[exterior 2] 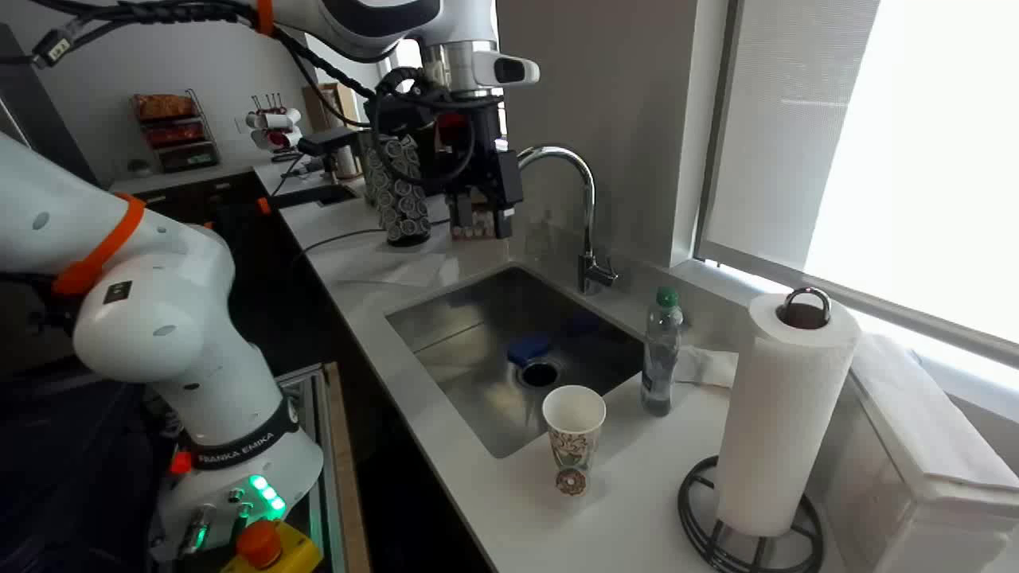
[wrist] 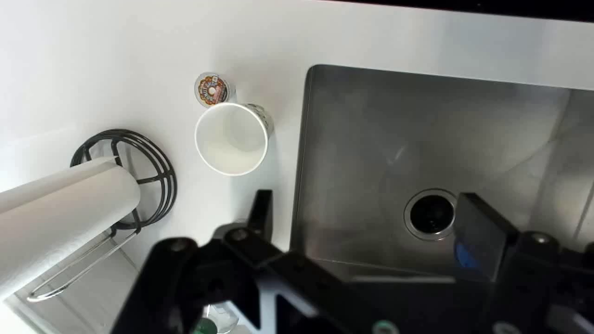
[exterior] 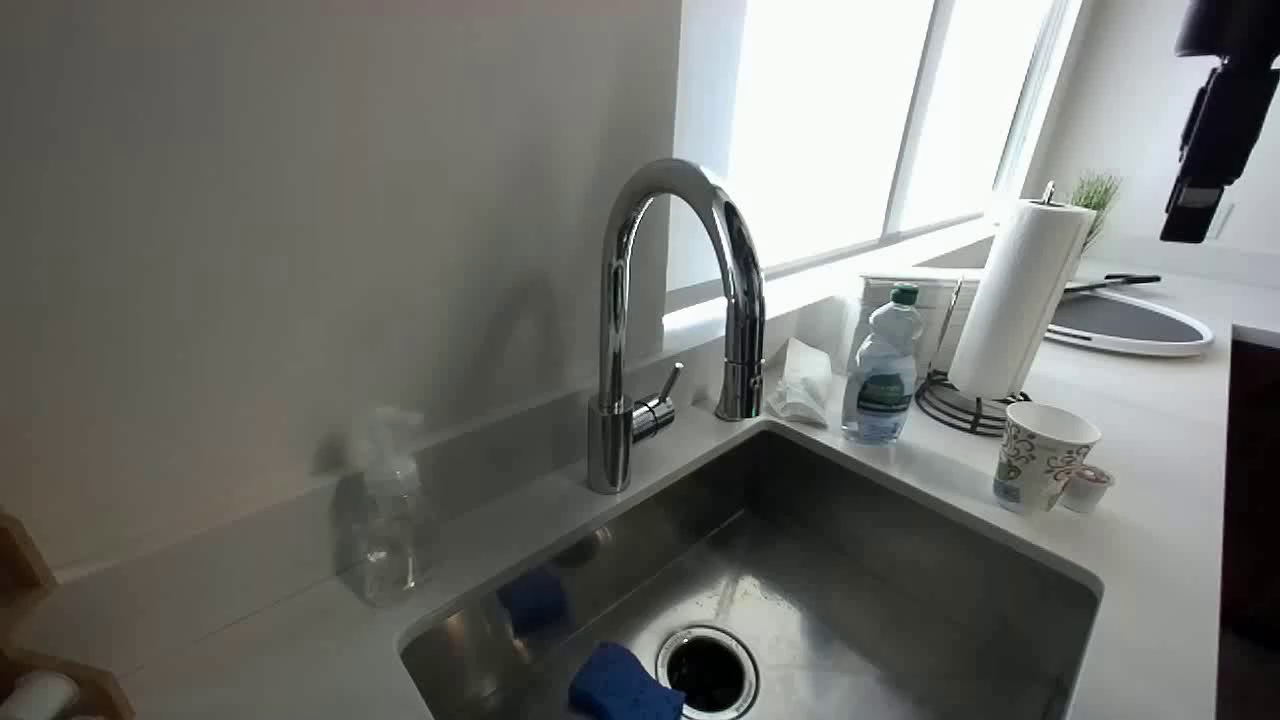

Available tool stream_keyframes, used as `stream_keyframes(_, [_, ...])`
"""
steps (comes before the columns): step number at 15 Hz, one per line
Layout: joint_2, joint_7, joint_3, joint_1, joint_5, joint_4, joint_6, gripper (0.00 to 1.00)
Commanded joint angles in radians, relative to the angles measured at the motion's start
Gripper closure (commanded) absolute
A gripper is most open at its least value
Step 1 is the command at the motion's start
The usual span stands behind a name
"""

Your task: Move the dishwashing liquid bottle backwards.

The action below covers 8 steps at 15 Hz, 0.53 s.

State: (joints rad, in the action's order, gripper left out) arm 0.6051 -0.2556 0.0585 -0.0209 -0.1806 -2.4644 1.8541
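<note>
The dishwashing liquid bottle stands upright on the counter by the sink corner. It is clear plastic with bluish liquid and a green cap, and shows in both exterior views [exterior: 884, 370] [exterior 2: 661, 358]. In the wrist view the bottle [wrist: 223, 316] is mostly hidden behind the gripper's left finger linkage at the bottom. My gripper [exterior 2: 482, 224] is high above the counter and sink, apart from the bottle. In the wrist view the gripper [wrist: 366, 197] has its fingers wide apart with nothing between them. Part of the gripper [exterior: 1192, 210] also shows at the upper right of an exterior view.
A paper cup [exterior 2: 573, 430] with a coffee pod [wrist: 212, 89] beside it stands near the bottle. A paper-towel roll [exterior 2: 784, 422] on a wire stand, a white box [exterior 2: 915, 477], a crumpled napkin [exterior: 803, 380], the faucet [exterior: 612, 330] and a sink [wrist: 371, 139] with a blue sponge [exterior: 620, 685] are around.
</note>
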Motion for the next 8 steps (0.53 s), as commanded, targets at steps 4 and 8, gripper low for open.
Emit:
stream_keyframes(4, [-0.024,-0.005,0.010,0.003,-0.021,0.015,0.003,0.00])
stream_keyframes(8, [-0.099,-0.120,0.075,-0.010,-0.087,0.073,0.106,0.00])
